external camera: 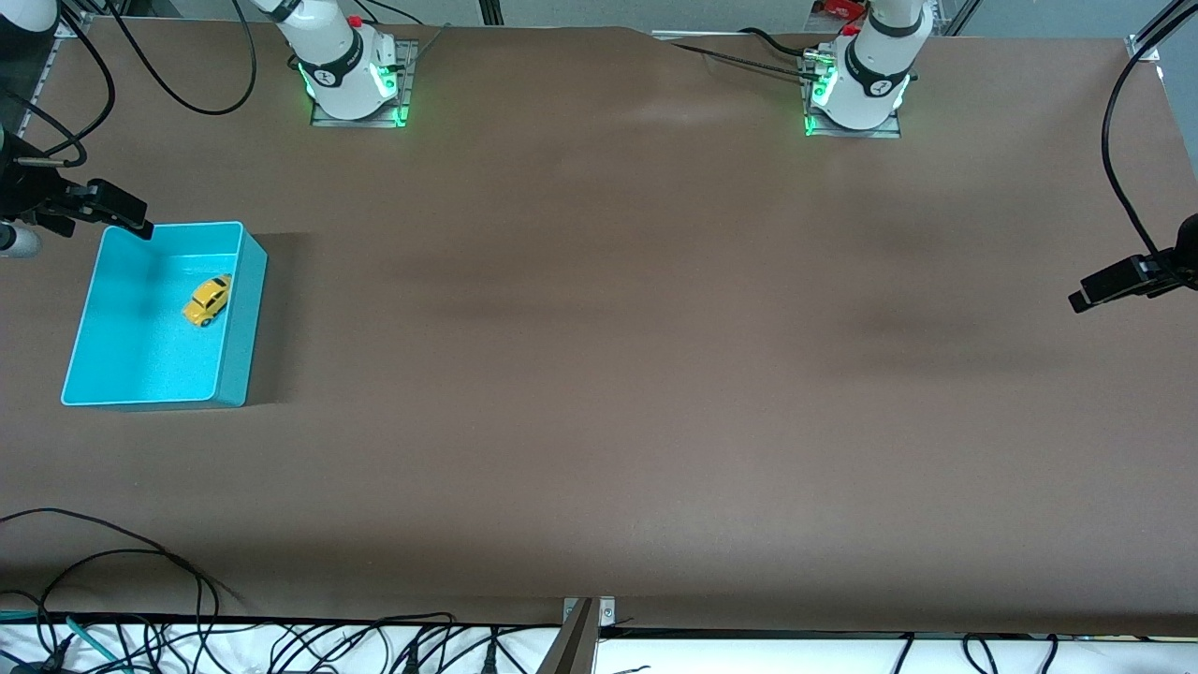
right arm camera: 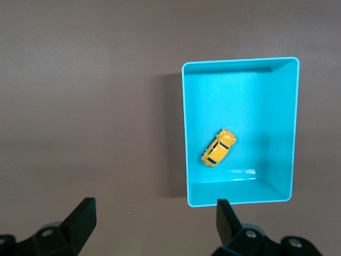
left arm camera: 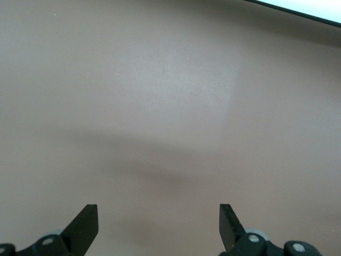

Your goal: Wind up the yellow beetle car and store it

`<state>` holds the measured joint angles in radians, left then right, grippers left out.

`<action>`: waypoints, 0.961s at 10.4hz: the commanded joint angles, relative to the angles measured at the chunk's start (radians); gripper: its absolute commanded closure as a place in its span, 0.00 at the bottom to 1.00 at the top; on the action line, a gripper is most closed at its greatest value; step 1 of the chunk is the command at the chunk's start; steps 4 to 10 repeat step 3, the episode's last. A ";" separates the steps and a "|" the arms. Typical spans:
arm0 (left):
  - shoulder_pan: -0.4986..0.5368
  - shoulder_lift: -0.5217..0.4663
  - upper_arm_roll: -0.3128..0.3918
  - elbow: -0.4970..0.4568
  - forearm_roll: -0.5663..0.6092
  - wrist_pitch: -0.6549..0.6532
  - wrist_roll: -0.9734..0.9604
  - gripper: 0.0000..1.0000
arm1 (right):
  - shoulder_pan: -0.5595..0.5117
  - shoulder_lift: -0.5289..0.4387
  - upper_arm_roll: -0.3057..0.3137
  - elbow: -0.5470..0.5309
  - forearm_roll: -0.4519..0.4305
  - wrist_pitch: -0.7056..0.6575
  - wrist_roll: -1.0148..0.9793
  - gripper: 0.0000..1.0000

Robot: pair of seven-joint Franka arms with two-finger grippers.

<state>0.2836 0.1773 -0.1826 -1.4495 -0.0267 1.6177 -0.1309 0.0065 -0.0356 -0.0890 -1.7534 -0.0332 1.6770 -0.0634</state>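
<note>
The yellow beetle car [external camera: 207, 300] lies on the floor of the turquoise bin [external camera: 245, 318] at the right arm's end of the table, close to the bin's wall on the table's middle side. In the right wrist view the car [right arm camera: 218, 148] rests at an angle inside the bin [right arm camera: 240, 60]. My right gripper [external camera: 112, 211] hangs open and empty, high over the bin's corner toward the robots' bases; from the wrist camera the right gripper [right arm camera: 154, 210] is over bare table beside the bin. My left gripper [external camera: 1090, 298] waits open and empty at the left arm's end, and the left gripper [left arm camera: 157, 213] shows only bare table.
The brown table mat [external camera: 599, 374] stretches between the bin and the left arm's end. Both arm bases [external camera: 354, 80] stand along the edge farthest from the front camera. Loose black cables [external camera: 140, 562] lie at the table's front edge near the right arm's end.
</note>
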 commanded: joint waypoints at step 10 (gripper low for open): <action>-0.197 -0.044 0.201 -0.009 -0.016 -0.032 0.019 0.01 | -0.005 0.017 0.002 0.031 0.019 -0.023 0.004 0.00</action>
